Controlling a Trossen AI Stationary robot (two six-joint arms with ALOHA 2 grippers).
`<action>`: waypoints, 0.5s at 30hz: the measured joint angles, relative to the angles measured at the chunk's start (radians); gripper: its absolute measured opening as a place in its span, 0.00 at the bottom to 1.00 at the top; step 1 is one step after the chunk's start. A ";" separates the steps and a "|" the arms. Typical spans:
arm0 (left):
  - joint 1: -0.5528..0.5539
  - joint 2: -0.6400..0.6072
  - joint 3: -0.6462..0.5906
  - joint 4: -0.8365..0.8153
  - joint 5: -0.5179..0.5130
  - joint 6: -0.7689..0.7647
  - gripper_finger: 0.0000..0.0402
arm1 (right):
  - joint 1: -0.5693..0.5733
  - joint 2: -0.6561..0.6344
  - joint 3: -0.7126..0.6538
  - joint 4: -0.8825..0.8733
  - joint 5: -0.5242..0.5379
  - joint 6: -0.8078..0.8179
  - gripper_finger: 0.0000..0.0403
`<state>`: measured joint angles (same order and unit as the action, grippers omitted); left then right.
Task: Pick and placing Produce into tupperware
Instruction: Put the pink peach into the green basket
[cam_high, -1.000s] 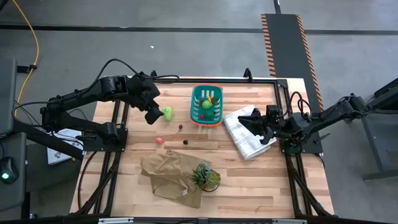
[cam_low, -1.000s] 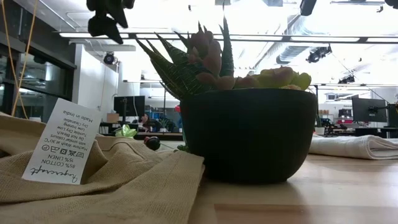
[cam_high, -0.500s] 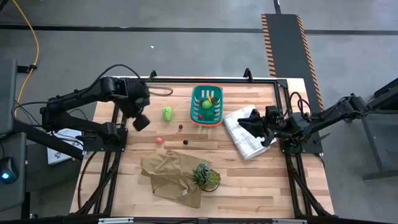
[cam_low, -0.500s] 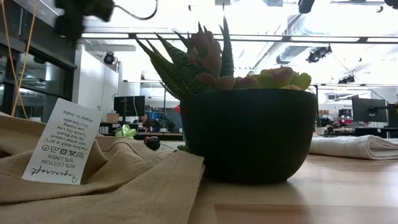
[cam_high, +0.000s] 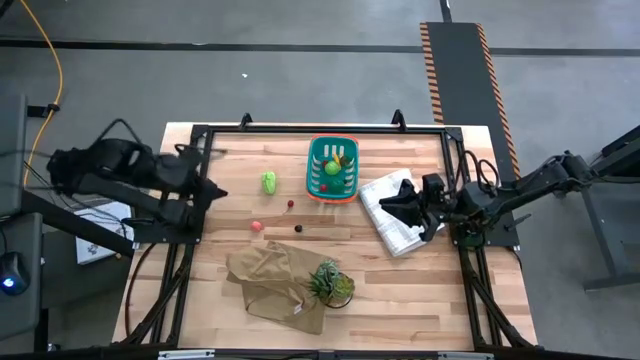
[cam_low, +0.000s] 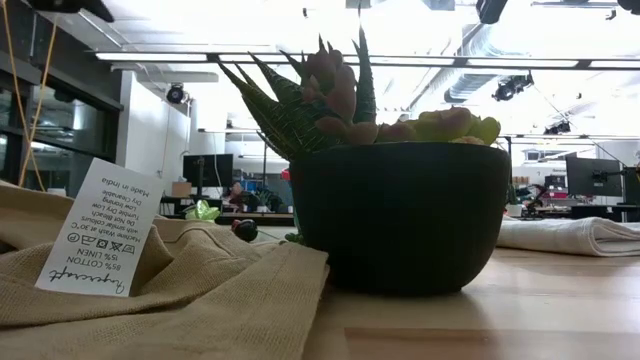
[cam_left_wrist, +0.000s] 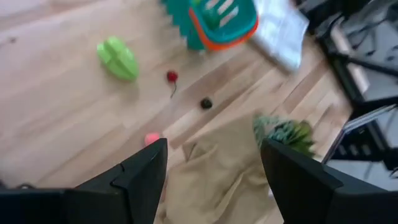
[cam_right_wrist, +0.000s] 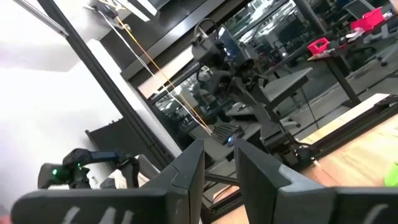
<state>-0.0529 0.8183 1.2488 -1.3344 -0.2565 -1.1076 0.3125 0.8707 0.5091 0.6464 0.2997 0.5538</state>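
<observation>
Parking left gripper spread, empty, at bench's left edge. Right gripper hovering over cloth, fingers nearly together, holding nothing. Basket sitting near far edge; green piece, red balls waiting beside it.

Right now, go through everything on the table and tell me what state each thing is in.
Teal basket: upright, produce inside.
Light green piece: loose on table.
Red ball: loose.
Dark ball: loose.
Pink piece: loose.
Tan cloth: crumpled.
White cloth: folded.
Left end effector: open, empty.
Right end effector: nearly shut.
</observation>
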 joint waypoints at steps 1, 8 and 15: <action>-0.045 0.019 0.000 -0.013 -0.019 -0.034 0.62 | -0.005 0.000 0.000 0.000 -0.010 0.006 0.20; -0.357 0.195 -0.001 -0.061 -0.229 -0.308 0.62 | -0.038 0.000 0.000 -0.016 -0.065 0.043 0.20; -0.673 0.353 -0.003 -0.241 -0.436 -0.809 0.62 | -0.072 -0.001 0.000 -0.022 -0.087 0.050 0.20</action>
<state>-0.7258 1.1710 1.2458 -1.5752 -0.6928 -1.9168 0.2410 0.8700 0.5091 0.6242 0.2123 0.6041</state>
